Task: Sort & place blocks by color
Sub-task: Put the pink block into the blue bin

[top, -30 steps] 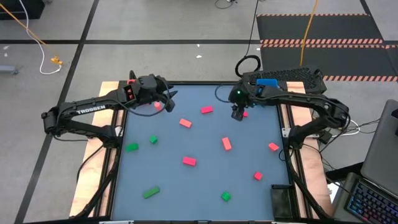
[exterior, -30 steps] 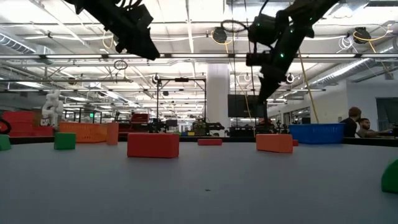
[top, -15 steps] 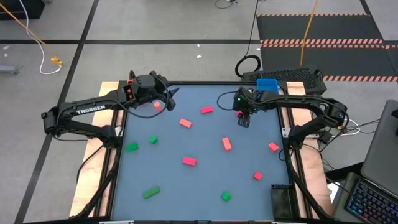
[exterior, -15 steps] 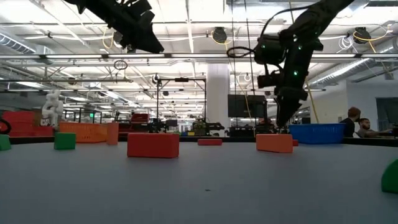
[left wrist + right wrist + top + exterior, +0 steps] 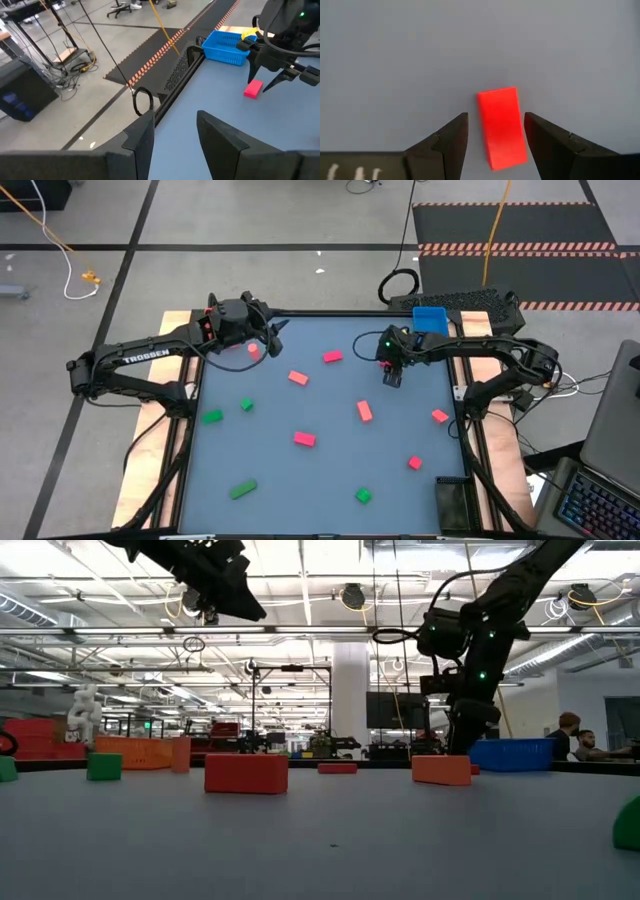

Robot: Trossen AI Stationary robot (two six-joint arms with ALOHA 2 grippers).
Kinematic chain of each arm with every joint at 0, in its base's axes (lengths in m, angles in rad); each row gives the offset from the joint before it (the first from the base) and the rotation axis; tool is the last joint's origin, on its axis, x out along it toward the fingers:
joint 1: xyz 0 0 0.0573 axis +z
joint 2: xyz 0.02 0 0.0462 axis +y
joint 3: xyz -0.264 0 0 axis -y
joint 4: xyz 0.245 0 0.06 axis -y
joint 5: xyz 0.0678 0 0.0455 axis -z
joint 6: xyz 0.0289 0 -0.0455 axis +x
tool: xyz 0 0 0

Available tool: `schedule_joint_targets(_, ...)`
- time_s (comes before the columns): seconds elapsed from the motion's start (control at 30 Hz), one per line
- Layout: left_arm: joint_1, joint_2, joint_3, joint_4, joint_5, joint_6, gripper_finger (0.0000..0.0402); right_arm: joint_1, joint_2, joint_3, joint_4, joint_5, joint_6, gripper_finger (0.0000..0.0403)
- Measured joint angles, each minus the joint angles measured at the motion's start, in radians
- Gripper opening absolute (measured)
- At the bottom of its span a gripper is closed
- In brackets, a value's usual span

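My high view looks down at a slant on the whole table (image 5: 320, 480) from well above. My low view sits at tabletop height, facing level across it into the room. The left wrist view looks past its own fingers (image 5: 220, 137) toward the blue basket (image 5: 227, 47), at the high frame's upper right. The right wrist view hangs close, straight down.

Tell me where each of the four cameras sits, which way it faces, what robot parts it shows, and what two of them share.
High: overhead, down at a slant on the table; both arms show, left gripper, right gripper.
Low: table height, level toward the room; both arms overhead.
Left wrist: past its own open fingers, across the table toward the blue basket.
Right wrist: down between open fingers at a red block.
Shared: the left wrist also sees that block.
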Motion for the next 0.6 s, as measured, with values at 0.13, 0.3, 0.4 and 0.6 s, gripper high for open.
schedule_joint_targets(0.13,0.000,0.000,0.000,0.015,0.000,0.003,0.0149,-0.027,0.000,-0.035,0.026,-0.003,-0.001,0.0190)
schedule_joint_targets(0.3,0.000,0.000,0.000,0.027,0.000,0.004,0.0150,-0.058,0.000,-0.073,0.047,-0.006,0.002,0.0190)
schedule_joint_targets(0.4,0.000,0.000,0.000,0.037,0.000,0.001,0.0150,-0.076,-0.002,-0.094,0.084,-0.055,0.003,0.0190)
schedule_joint_targets(0.6,-0.001,0.000,0.000,0.036,0.000,0.002,0.0150,-0.085,-0.003,-0.104,0.100,-0.082,0.018,0.0182)
